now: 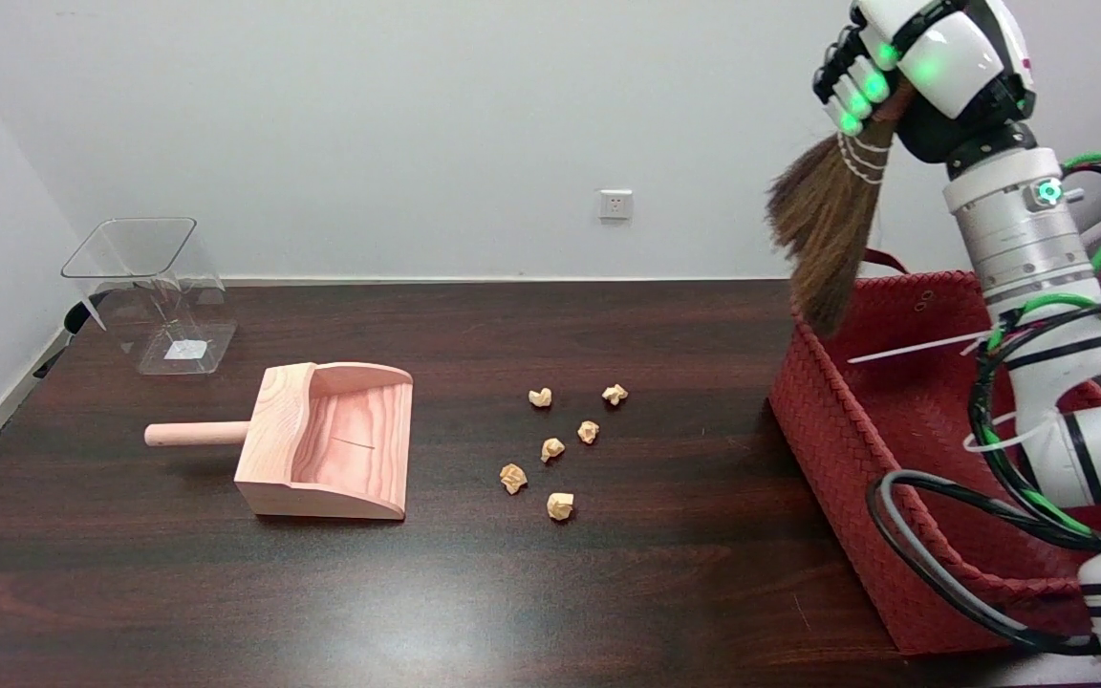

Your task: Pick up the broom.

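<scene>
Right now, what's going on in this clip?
The robot's right hand grips a small broom by its top and holds it in the air, bristles hanging down over the left edge of the red woven basket. On the dark table lie a wooden dustpan, a scatter of crumpled paper scraps and a clear plastic bin, all untouched. The broom counts as picked up.
</scene>
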`<act>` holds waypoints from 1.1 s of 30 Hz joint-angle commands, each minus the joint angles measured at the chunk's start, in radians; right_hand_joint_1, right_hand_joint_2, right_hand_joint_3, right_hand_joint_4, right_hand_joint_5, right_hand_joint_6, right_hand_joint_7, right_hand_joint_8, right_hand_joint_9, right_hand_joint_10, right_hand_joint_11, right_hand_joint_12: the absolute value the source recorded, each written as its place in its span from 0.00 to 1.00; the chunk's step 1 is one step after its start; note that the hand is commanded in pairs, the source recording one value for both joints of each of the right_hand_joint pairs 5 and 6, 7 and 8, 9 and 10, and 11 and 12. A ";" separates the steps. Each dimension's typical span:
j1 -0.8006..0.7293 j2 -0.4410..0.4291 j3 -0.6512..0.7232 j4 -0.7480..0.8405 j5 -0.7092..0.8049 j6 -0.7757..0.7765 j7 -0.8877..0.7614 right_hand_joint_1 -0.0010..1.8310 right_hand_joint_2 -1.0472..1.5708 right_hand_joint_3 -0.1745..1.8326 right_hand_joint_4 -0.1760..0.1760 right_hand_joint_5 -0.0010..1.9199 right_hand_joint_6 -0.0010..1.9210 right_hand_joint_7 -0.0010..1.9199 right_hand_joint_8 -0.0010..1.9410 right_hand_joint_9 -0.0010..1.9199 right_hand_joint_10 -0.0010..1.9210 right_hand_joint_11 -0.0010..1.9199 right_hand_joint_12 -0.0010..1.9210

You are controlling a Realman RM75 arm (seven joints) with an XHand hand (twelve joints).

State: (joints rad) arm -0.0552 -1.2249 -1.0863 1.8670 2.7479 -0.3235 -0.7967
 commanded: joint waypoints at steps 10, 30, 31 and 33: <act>0.089 -0.021 -0.214 0.000 0.001 0.074 -0.001 0.45 1.00 0.32 0.50 1.00 1.00 1.00 0.99 1.00 1.00 1.00 1.00; 0.090 -0.030 -0.345 -0.001 0.000 0.219 -0.125 0.47 1.00 0.34 0.50 1.00 1.00 1.00 0.99 1.00 1.00 1.00 1.00; 0.092 -0.030 -0.348 0.000 0.000 0.221 -0.141 0.46 1.00 0.33 0.50 1.00 1.00 1.00 0.99 1.00 1.00 1.00 1.00; 0.098 -0.028 -0.355 0.001 -0.002 0.232 -0.175 0.47 1.00 0.32 0.50 1.00 1.00 1.00 0.99 1.00 1.00 1.00 1.00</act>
State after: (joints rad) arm 0.0264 -1.2503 -1.3443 1.8666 2.7493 -0.1849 -0.8434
